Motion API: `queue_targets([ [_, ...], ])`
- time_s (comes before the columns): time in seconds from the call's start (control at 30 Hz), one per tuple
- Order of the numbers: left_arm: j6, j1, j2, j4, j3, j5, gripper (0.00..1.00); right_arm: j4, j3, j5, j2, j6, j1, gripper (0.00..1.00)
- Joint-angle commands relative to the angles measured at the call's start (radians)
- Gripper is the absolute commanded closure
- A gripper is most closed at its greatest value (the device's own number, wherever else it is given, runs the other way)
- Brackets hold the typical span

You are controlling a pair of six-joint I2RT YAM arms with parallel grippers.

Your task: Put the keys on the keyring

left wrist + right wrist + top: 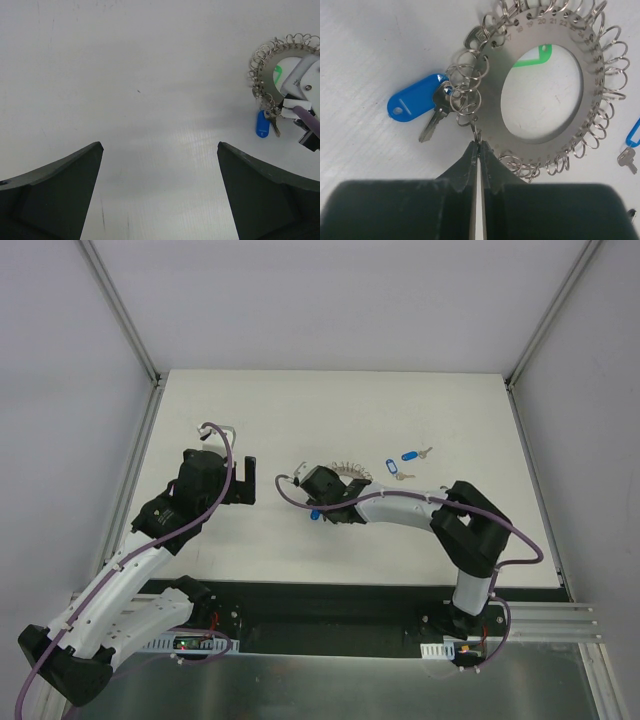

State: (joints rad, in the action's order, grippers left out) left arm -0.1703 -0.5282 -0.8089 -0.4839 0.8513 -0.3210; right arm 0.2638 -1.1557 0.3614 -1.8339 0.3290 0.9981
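Pinched the rim of the keyring (491, 97) with the right gripper (478, 150), shut tight, on the table (300, 420). Held the left gripper (159, 150) wide open. Saw little of the keyring from above (few loops only).

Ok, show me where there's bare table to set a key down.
Bare: the wide patch between the left claw and the keyring, and the far strip of table behind the ring. Crowded: around the right claw, pinching the ring's edge, and the two loose blue-tagged keys beside it.
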Motion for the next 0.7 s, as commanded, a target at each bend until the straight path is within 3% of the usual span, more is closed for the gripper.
queue_targets([
  [0.0, 0.012, 0.013, 0.007, 0.027, -0.006, 0.003, 0.01, 0.025, 0.011, -0.068, 0.11, -0.016, 0.002, 0.99],
  [0.27, 0.012, 0.013, 0.004, 0.027, -0.008, 0.019, 0.01, 0.098, 0.047, -0.239, 0.171, -0.013, -0.012, 0.99],
  [0.43, 0.014, 0.013, 0.002, 0.027, -0.009, 0.025, 0.01, 0.15, 0.06, -0.263, 0.148, -0.01, -0.013, 0.98],
  [0.67, 0.014, 0.013, -0.006, 0.027, -0.008, 0.031, 0.01, 0.186, 0.054, -0.245, 0.137, -0.013, -0.006, 0.86],
])
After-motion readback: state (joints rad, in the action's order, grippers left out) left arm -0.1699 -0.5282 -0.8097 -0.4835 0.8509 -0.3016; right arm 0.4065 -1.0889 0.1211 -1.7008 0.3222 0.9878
